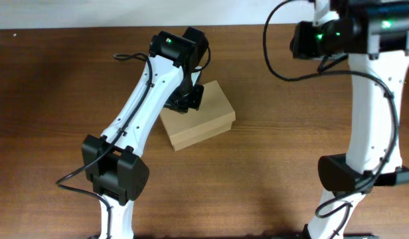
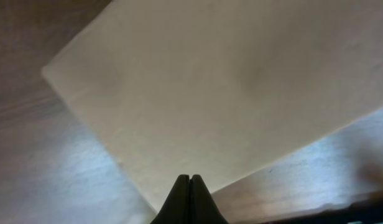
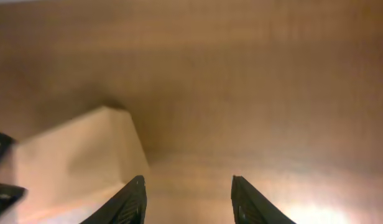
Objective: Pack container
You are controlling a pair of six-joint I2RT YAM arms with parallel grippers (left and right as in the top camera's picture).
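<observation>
The container [image 1: 199,121] lay near the middle of the bench [image 1: 291,139], turned at an angle to the bench's edges. Its flap lid was down and its plain top faced up. No gap showed along the lid, though which edge was the hinge could not be told.

The left gripper [image 2: 190,188] had its fingers pressed together with nothing between them. It was poised over the far left part of the lid. In the left wrist view the joined tips pointed at the lid close to one edge; whether they touched the card could not be told.

The step in hand looked like pressing the lid shut. To do it well, the push should have gone straight down, since a slanted shove would likely slide so light a box across the smooth wood. Gentle pressure near an edge, where the wall stands beneath, would likely have suited thin card better than force at the middle, which might dent it.

The right gripper [image 3: 188,190] had its jaws apart and held nothing. It hung well off to the right, with much of the box at the left of its view. It could have braced the box's side.
</observation>
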